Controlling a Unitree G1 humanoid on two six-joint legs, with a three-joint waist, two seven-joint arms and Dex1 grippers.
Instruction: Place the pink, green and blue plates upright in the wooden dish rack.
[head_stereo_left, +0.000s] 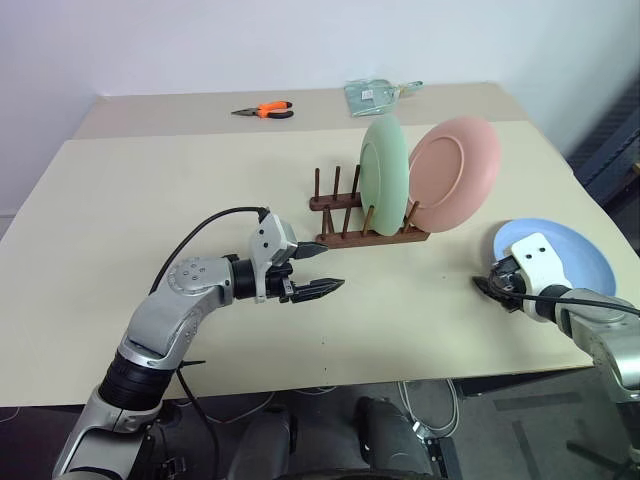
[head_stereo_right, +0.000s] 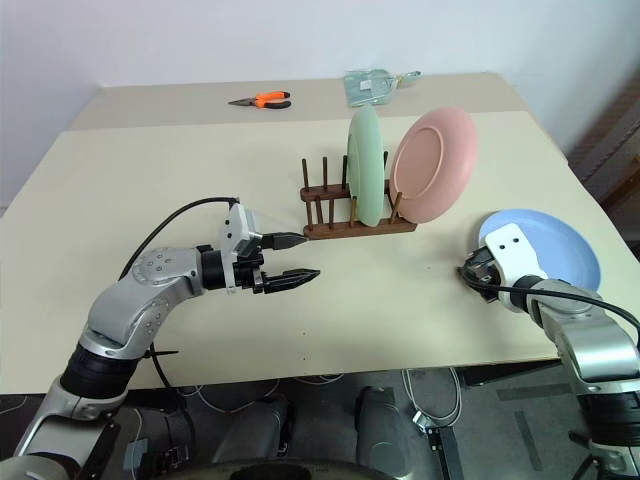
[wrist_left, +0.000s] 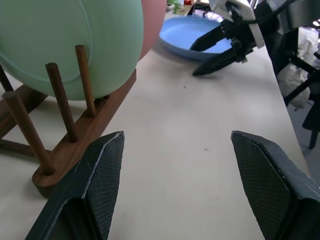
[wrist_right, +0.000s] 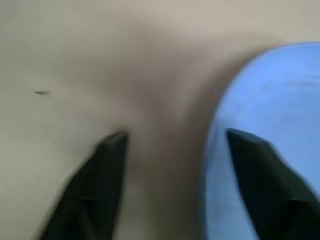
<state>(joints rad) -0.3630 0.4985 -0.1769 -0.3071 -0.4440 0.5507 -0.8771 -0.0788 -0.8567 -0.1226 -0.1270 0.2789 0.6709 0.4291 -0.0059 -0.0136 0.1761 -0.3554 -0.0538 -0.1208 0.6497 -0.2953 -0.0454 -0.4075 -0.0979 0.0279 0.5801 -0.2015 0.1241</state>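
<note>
The blue plate (head_stereo_left: 556, 253) lies flat on the table (head_stereo_left: 150, 200) at 4 o'clock of the rack (head_stereo_left: 365, 232) (green (head_stereo_left: 384, 172) and pink (head_stereo_left: 455, 172) already upright). The right claw (wrist_right: 172, 165), parted, straddles its rim; a shallow bite could push it off the table edge. The left claw (head_stereo_left: 322, 273) hangs empty, parted.

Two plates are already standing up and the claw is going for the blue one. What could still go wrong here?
The blue plate lies flat near the table's right edge; the open right gripper at its rim could push it toward that edge rather than get under it. The pink plate leans at the very end of the rack, so a knock while slotting the blue one might tip it out. The free pegs sit to the left of the green plate, a tight approach.
</note>
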